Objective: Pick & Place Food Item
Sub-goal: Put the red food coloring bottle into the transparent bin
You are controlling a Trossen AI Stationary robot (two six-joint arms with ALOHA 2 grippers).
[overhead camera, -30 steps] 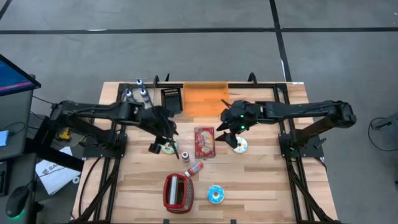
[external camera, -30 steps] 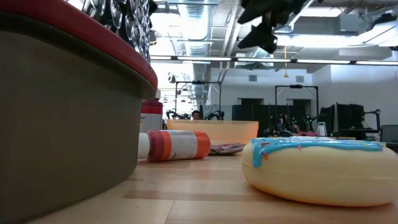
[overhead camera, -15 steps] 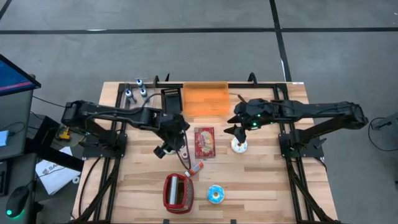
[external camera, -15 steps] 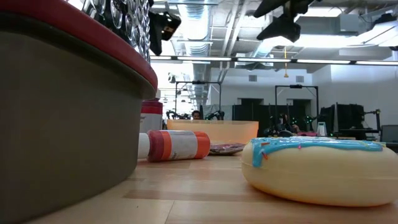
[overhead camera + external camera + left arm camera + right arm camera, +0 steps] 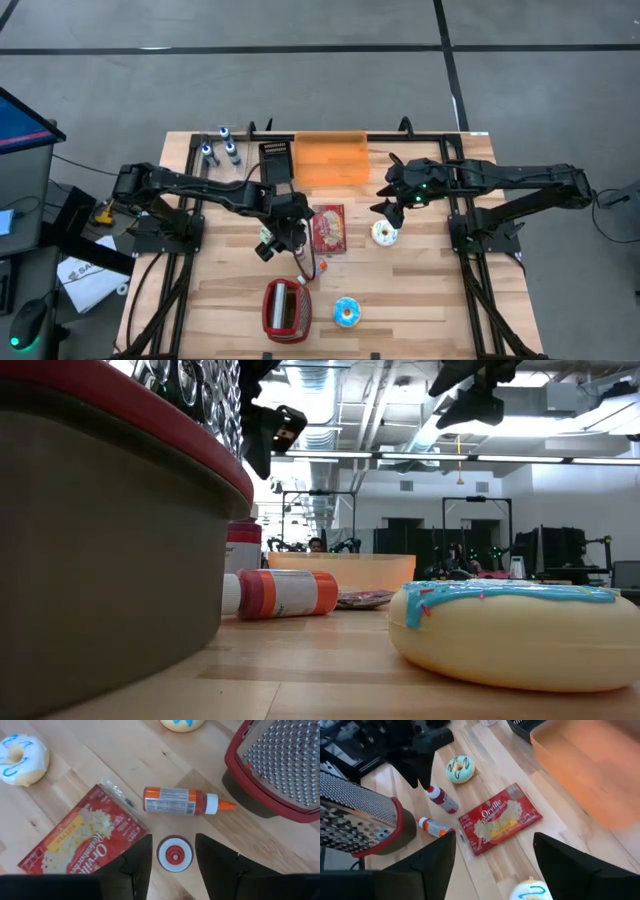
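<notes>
— What's under way?
— The left gripper (image 5: 173, 866), half open and empty, hovers over an upright red-capped bottle (image 5: 174, 853) beside the popcorn packet (image 5: 82, 834).
— Next?
— Probably descend, close. The right gripper (image 5: 492, 865) waits, wide open, empty.

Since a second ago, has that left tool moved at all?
Yes. In the high view the left tool has shifted a short way, from beside the green donut toward the popcorn packet, and now hangs over the upright red bottle.
</notes>
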